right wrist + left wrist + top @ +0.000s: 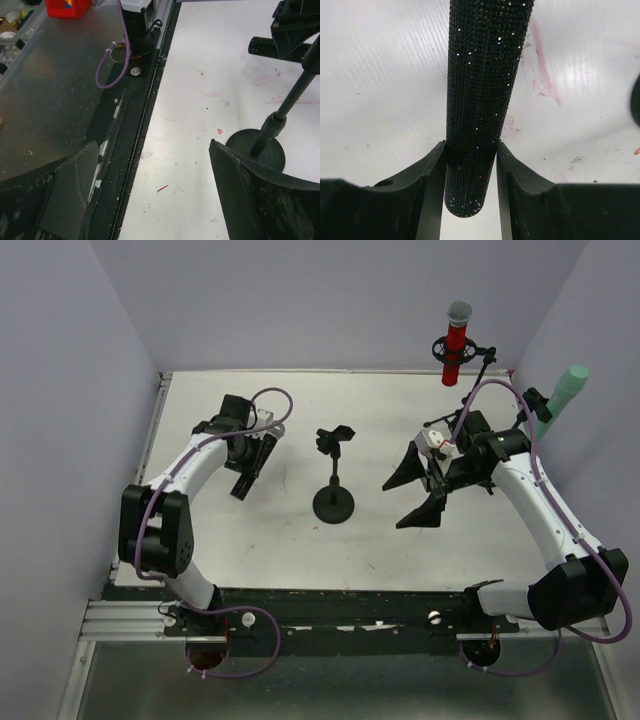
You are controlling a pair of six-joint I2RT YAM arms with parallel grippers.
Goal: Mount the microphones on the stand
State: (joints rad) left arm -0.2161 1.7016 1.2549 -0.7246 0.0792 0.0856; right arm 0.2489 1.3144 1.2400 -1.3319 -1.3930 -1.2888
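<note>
Seen from above, a white tabletop [300, 550] carries a small black stand [333, 504] at its centre, topped by an empty clip [335, 437]. The left gripper [248, 466] pinches the black microphone [482, 90] by its glittery handle. The microphone's long axis runs roughly from 1 o'clock to 7 o'clock, with one end poking out toward 7 o'clock. We cannot tell which end is the head. From this gripper the empty clip lies near, at about 3 o'clock, so we judge the coming move to be a carry rightward. The right gripper [412, 495] sits at the stand's 3 o'clock, jaws spread wide and holding nothing. The red microphone [456, 345] stands upright at 1 o'clock, and the mint-green microphone [563, 392] leans at 2 o'clock.
</note>
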